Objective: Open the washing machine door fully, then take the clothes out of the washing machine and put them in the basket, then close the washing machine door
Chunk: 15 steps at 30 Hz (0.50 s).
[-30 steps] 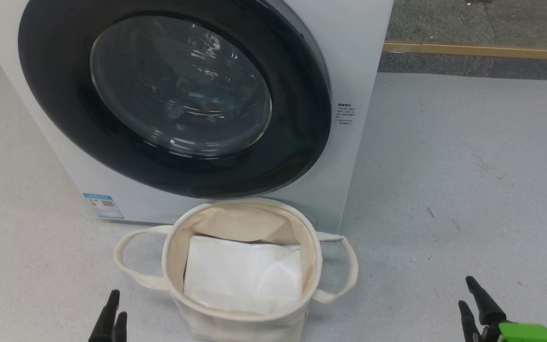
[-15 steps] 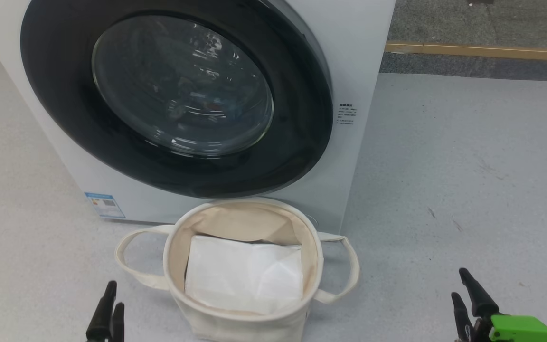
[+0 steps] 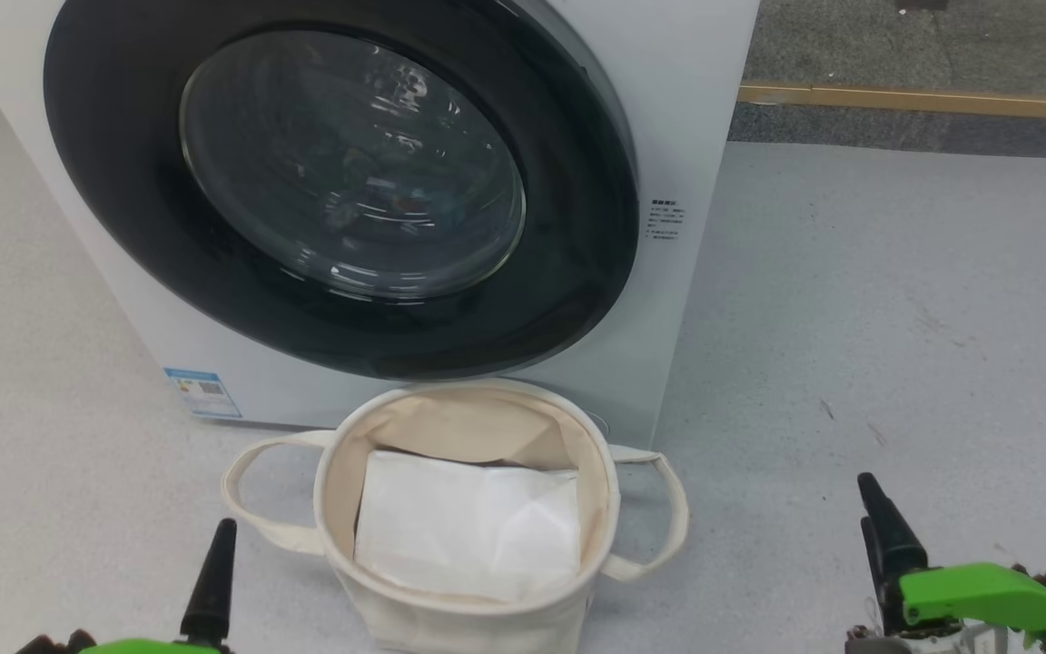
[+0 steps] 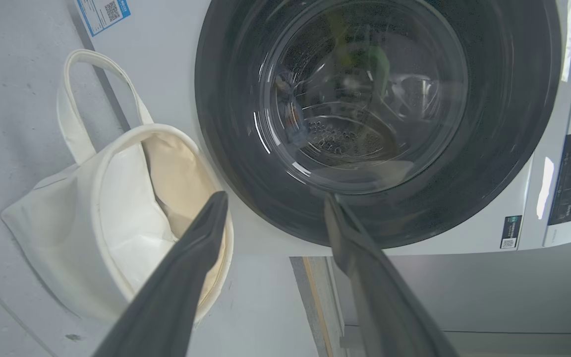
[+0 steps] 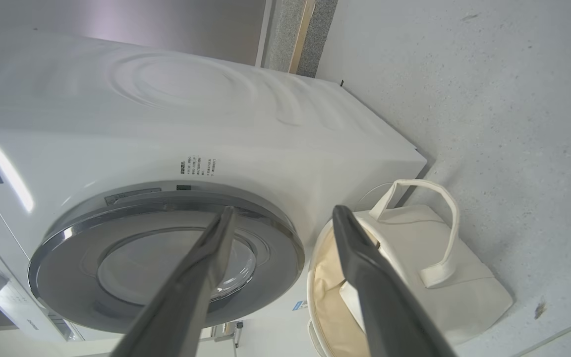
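The left gripper (image 4: 275, 198) is at 7 o'clock in the head view, near the basket's left loop handle. Its wrist view shows the two fingers spread apart and released, holding nothing. The white washing machine (image 3: 705, 109) fills the view from 10 to 12 o'clock, with a small blue label (image 3: 202, 392) low on its front. The washing machine door (image 3: 123, 182) lies flush against that front. Reflections cover its glass, so what lies in the drum cannot be made out. The basket (image 3: 468, 422) stands on the grey floor (image 3: 895, 300) at 6 o'clock, just in front of the machine below the door. A white liner sheet (image 3: 468, 527) lies inside it. The right gripper (image 5: 284, 209) is at 5 o'clock, well apart from the basket. Its fingers are also spread and empty.
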Available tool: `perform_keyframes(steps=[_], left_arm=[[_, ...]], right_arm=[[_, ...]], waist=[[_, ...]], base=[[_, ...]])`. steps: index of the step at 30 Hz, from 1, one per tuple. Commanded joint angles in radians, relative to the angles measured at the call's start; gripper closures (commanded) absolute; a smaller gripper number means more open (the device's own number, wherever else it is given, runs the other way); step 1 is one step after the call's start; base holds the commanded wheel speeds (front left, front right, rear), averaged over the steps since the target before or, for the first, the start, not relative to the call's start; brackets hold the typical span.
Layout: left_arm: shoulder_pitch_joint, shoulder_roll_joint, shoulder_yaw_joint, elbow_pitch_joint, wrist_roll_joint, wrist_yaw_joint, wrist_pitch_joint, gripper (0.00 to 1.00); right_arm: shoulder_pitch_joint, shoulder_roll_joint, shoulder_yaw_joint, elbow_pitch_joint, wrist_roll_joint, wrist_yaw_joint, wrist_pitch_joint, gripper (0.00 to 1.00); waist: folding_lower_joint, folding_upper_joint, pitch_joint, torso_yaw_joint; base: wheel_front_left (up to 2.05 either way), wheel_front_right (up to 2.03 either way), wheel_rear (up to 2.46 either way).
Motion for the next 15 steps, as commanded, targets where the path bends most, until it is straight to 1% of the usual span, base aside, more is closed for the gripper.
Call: perform_keyframes(steps=[1,4,7,15], left_arm=[[-0.047,0.024,0.005,-0.042,0.023,0.003,-0.010,0.00],[-0.050,0.047,-0.029,-0.046,0.112,0.017,-0.023,0.00],[-0.053,0.058,-0.058,-0.048,0.181,0.028,-0.034,0.00],[-0.057,0.075,-0.095,-0.058,0.285,0.048,-0.058,0.00]], right_arm=[[-0.052,-0.016,0.013,-0.040,-0.026,0.000,-0.012,0.00],[-0.053,-0.017,0.029,-0.051,-0.132,0.000,-0.021,0.00],[-0.053,-0.012,0.049,-0.061,-0.220,0.000,-0.030,0.00],[-0.057,-0.010,0.084,-0.066,-0.368,0.000,-0.053,0.00]], waist=[[-0.0001,0.0000,0.000,0.000],[-0.0001,0.0000,-0.001,0.001],[-0.0001,0.0000,-0.001,0.002],[-0.0001,0.0000,-0.002,0.005]], base=[[0.00,0.00,0.00],[0.00,0.00,0.00],[0.00,0.00,0.00],[0.00,0.00,0.00]])
